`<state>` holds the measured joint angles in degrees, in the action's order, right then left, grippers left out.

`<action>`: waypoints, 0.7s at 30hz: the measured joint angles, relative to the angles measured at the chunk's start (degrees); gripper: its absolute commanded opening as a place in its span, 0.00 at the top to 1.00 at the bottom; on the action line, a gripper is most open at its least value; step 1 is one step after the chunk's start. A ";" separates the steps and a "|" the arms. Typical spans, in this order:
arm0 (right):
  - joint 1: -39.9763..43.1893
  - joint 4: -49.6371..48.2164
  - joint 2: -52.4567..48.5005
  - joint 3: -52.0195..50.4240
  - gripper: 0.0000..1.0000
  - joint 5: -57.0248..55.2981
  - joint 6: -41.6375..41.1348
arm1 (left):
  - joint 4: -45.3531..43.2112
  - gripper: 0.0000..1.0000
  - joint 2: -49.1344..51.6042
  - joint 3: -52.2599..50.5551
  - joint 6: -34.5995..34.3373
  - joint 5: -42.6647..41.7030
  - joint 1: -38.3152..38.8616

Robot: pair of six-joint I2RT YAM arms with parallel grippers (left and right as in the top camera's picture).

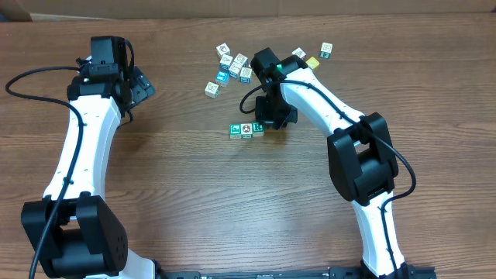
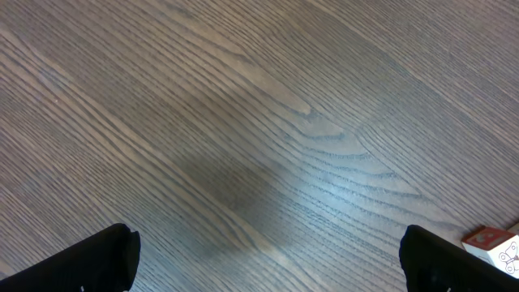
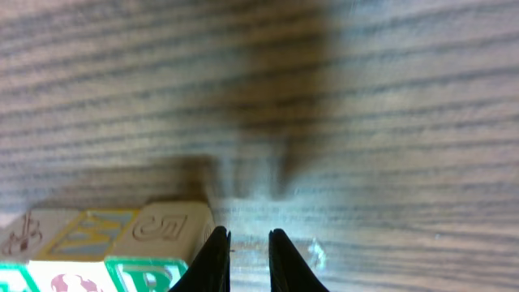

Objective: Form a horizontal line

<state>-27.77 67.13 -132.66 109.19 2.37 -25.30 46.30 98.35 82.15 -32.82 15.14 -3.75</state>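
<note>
The horizontal line [image 1: 246, 129] is a short row of three touching cubes on the wood table: green, white with a round picture, green "R". In the right wrist view the row [image 3: 122, 259] lies at the lower left, and its end cube [image 3: 162, 229] shows an embossed face against my left fingertip. My right gripper [image 1: 274, 118] [image 3: 243, 237] hangs just right of the row's end, its fingers nearly together with only bare table in the narrow gap. My left gripper [image 1: 141, 85] [image 2: 268, 253] is far to the left, wide open and empty.
Loose cubes lie in a cluster [image 1: 234, 65] behind the row, with one more [image 1: 211, 88] to its left. Others [image 1: 326, 49] sit at the back right beside the right arm. One red and white cube [image 2: 491, 243] shows at the left wrist view's lower right edge.
</note>
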 measured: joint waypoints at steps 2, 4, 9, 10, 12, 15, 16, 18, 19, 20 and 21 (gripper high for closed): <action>-0.02 -0.79 0.00 0.00 0.87 -0.52 0.00 | 0.00 0.00 0.00 0.00 0.00 0.00 0.00; 0.00 -1.86 0.00 0.00 0.87 -1.09 0.02 | 0.00 0.00 0.00 0.00 0.00 0.00 0.00; -0.02 -5.18 0.00 0.00 0.88 -1.33 0.02 | 0.00 0.00 0.00 0.00 0.00 0.00 0.00; -0.02 -5.81 0.00 0.00 0.90 -1.36 0.02 | 0.00 0.00 0.00 0.00 0.00 0.00 0.00; -0.02 -7.10 0.00 0.00 0.91 -1.33 0.02 | 0.00 0.01 0.00 0.00 0.00 0.00 0.00; -0.02 -7.80 0.00 0.00 0.92 -1.33 0.02 | 0.00 0.00 0.00 0.00 0.00 0.00 0.00; -0.02 -7.76 0.00 0.00 0.92 -1.27 0.00 | 0.00 0.00 0.00 0.00 0.00 0.00 0.00; -0.02 -7.50 0.00 0.00 0.92 -1.11 0.02 | 0.00 0.00 0.00 0.00 0.00 0.00 0.00; -0.04 -7.37 0.00 0.00 0.92 -1.05 0.02 | 0.00 0.01 0.00 0.00 0.00 0.00 0.00; -0.07 -7.19 0.00 0.00 0.93 -1.03 0.00 | 0.00 0.00 0.00 0.00 0.00 0.00 0.00; -0.07 -7.06 0.00 0.00 0.95 -0.98 0.00 | 0.00 0.00 0.00 0.00 -0.02 0.00 0.00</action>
<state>-27.83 60.07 -132.66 109.19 1.39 -25.30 46.30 98.35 82.15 -32.84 15.14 -3.75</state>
